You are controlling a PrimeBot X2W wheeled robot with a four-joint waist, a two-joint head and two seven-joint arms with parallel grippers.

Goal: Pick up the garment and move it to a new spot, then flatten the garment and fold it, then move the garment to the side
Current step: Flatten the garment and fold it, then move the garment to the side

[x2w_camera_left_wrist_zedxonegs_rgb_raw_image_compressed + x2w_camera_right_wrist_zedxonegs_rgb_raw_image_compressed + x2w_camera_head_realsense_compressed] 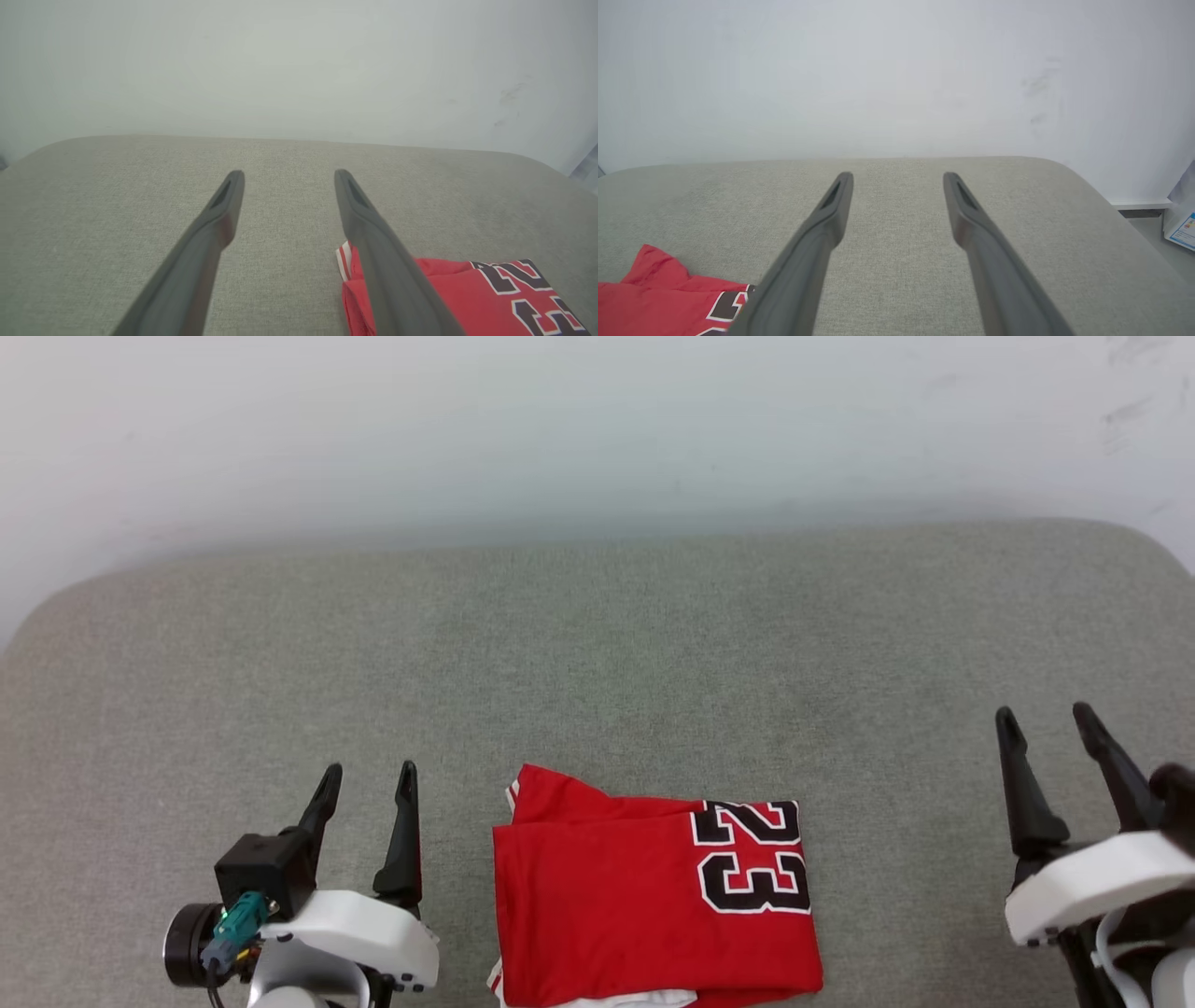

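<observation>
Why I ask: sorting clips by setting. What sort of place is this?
Probably an indoor test room: a grey fabric-covered surface, a plain white wall behind it, a folded garment laid out.

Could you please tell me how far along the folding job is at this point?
Done: the red jersey T-shirt with black 23 lettering lies folded on the grey fabric surface. In hand: nothing; the left gripper and right gripper stand open beside it. Left: probably moving it aside.
</observation>
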